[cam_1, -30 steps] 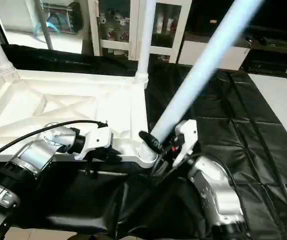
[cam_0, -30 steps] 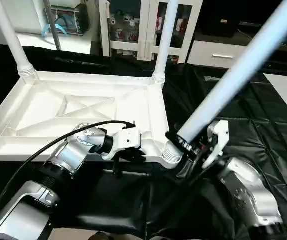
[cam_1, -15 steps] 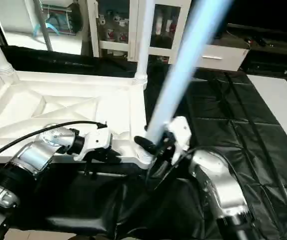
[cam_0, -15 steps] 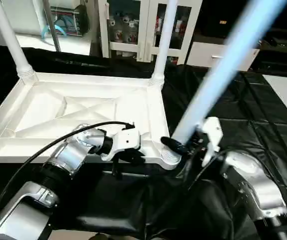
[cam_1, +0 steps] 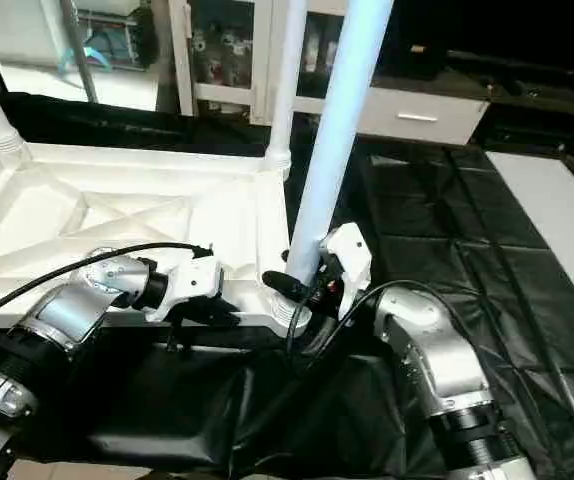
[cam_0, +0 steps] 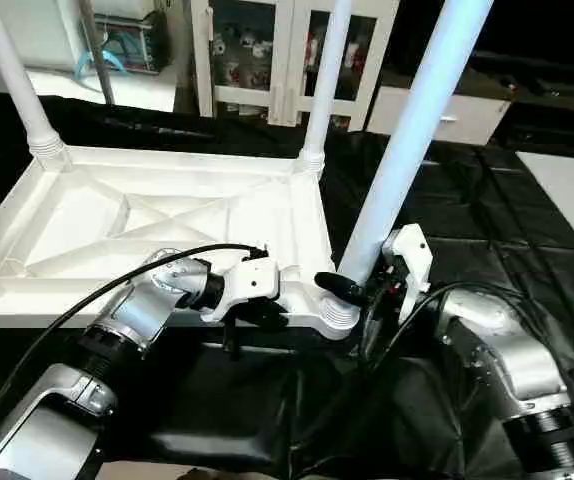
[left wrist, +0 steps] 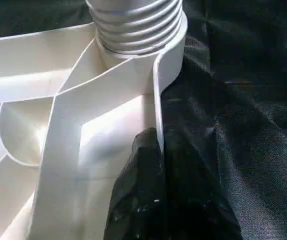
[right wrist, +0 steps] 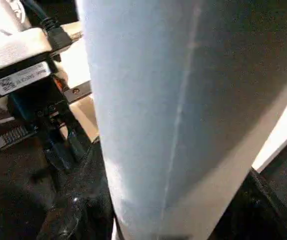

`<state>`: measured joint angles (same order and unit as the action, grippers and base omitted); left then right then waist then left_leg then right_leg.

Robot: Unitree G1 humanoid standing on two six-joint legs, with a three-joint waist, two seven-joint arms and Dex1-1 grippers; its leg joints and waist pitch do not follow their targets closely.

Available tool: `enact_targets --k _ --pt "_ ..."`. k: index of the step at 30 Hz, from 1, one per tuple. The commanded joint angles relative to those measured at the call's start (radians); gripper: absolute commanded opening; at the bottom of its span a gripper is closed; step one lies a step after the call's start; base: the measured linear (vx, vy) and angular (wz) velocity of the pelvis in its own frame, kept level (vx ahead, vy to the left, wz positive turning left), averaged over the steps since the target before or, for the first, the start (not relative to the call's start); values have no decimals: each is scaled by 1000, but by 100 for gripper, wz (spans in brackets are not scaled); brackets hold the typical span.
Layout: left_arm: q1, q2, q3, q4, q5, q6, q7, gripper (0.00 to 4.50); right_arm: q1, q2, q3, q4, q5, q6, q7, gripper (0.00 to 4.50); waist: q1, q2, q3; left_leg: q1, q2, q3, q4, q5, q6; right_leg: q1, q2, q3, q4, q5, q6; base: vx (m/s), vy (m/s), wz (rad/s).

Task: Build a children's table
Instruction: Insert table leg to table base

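At five o'clock on the tabletop (cam_0: 167, 215), the right gripper (cam_0: 362, 290), clasping the third leg (cam_0: 407, 130), has swung it from tilted to upright in its socket; the left gripper (cam_0: 257, 312) pinches the rim, fingers nearly closed.

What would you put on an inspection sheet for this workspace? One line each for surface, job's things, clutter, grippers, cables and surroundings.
Surface: work table under a black cloth, creased.
Job's things: white tabletop lies underside up; two far legs stand in corner sockets; a third leg stands nearly upright at the near corner socket.
Clutter: nothing seen.
Grippers: left gripper shut on the tabletop's near rim; right gripper closed around the third leg, low down.
Cables: black cable arcs over the left forearm; another loops by the right wrist.
Surroundings: white glass-door cabinet and a low white drawer unit behind.
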<state>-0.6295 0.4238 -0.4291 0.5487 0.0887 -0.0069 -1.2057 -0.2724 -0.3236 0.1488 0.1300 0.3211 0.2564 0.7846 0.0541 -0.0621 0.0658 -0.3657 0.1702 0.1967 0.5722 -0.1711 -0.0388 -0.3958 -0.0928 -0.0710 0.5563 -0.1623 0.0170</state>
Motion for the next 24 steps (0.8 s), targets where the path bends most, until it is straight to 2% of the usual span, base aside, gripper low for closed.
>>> enact_targets --k 1,4,5,12,15,19,21,22,23,24 --pt "23 2 -8 5 15 4 2 0 78 -25 29 114 -58 46 -22 184 -13 21 -32 42 70 -68 -95 -701 -87 -8 -77 26 -109 -733 -60 0 0 0" --pt "23 2 -6 4 15 6 4 0 93 -26 38 115 -75 33 -26 184 -16 25 -33 45 71 -69 -102 -733 -95 -4 -74 23 -107 -669 -78 0 0 0" --pt "24 3 -6 4 15 7 4 0 93 -27 41 119 -85 27 -28 184 -16 27 -33 49 71 -66 -103 -741 -97 -7 -74 25 -109 -656 -84 0 0 0" --pt "23 2 -7 4 16 12 5 0 82 -18 36 144 -92 10 -41 184 -19 20 -32 52 68 -66 -98 -724 -83 -10 -82 28 -117 -713 -73 0 0 0" --pt "24 1 -7 3 16 14 5 0 75 -17 36 154 -94 4 -50 184 -20 23 -29 53 69 -69 -98 -734 -83 -10 -80 24 -121 -730 -65 0 0 0" --pt "29 -2 -5 -1 15 19 8 0 65 -9 26 168 -94 5 -73 184 -29 27 -26 56 70 -72 -103 -783 -92 -8 -76 13 -121 -715 -65 0 0 0" --pt "34 -5 -3 -5 13 25 13 0 57 7 9 184 -104 21 -133 184 -31 31 -23 55 70 -75 -108 -800 -97 -4 -76 7 -122 -705 -66 0 0 0" --pt "34 -5 -3 -5 13 25 13 0 57 7 9 184 -104 21 -133 184 -35 36 -24 51 73 -79 -116 -816 -103 7 -74 -2 -116 -673 -70 0 0 0" --pt "37 -13 5 -7 5 37 23 0 48 27 -13 201 -109 35 -195 184 -40 39 -21 43 77 -83 -131 -851 -115 21 -66 -11 -108 -627 -72 0 0 0" --pt "37 -14 5 -7 4 38 24 0 47 29 -15 203 -110 36 -201 184 -38 44 -15 39 80 -79 -151 -892 -122 27 -56 -19 -95 -594 -78 0 0 0"
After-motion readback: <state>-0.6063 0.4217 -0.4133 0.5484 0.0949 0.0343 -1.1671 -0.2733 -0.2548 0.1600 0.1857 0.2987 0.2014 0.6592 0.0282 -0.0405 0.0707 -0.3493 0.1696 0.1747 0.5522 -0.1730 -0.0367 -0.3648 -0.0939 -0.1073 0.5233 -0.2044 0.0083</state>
